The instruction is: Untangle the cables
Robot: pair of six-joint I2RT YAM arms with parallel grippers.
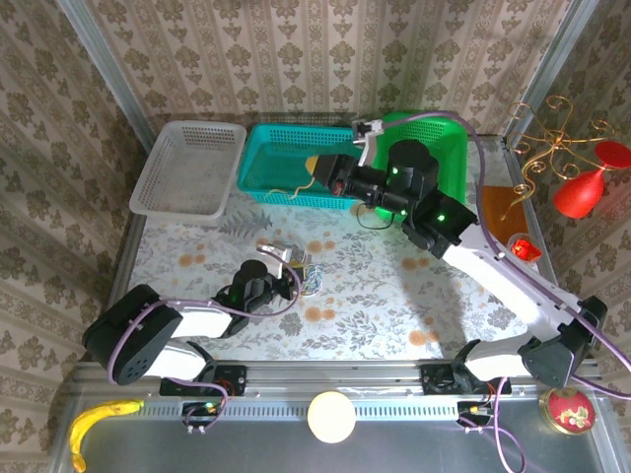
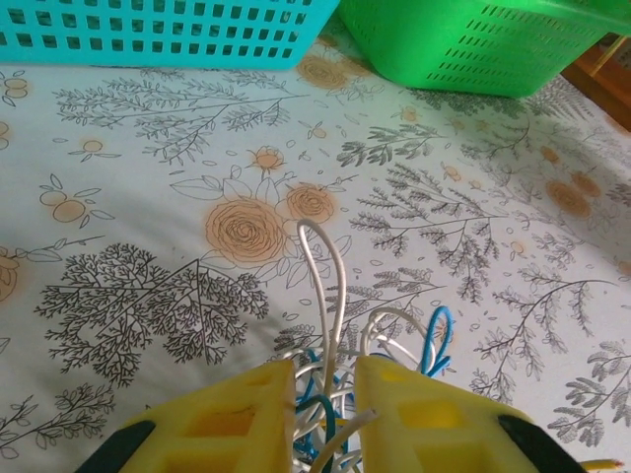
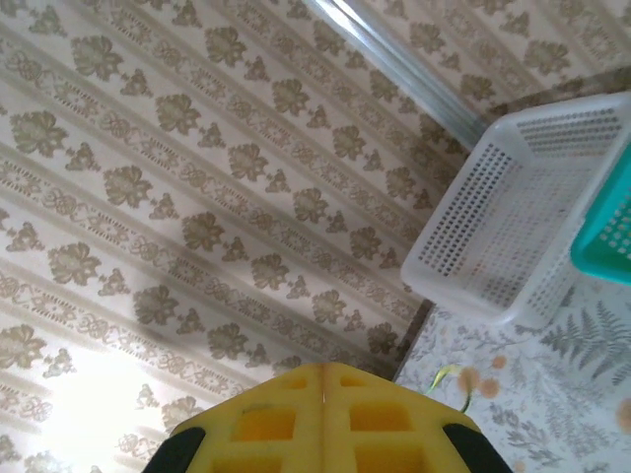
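The cables [image 2: 338, 296] are pinched by the left tool [image 2: 325, 394] on the counter [image 2: 148, 197], at 6 o'clock from the teal basket [image 1: 286, 196]. The right tool [image 3: 322, 394] is closed. Next, the free cable it holds must be let go into a basket.

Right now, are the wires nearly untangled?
Partly. One yellowish wire already looks free, hanging from the shut right pincer over the teal basket. The left pincer is pinching the white and blue wires. Those are one clump, yet to be pulled apart.

A robot lab cell dressed like a home — damask wallpaper [image 1: 325, 49], floral tablecloth [image 1: 375, 296], aluminium frame rail [image 1: 325, 379].
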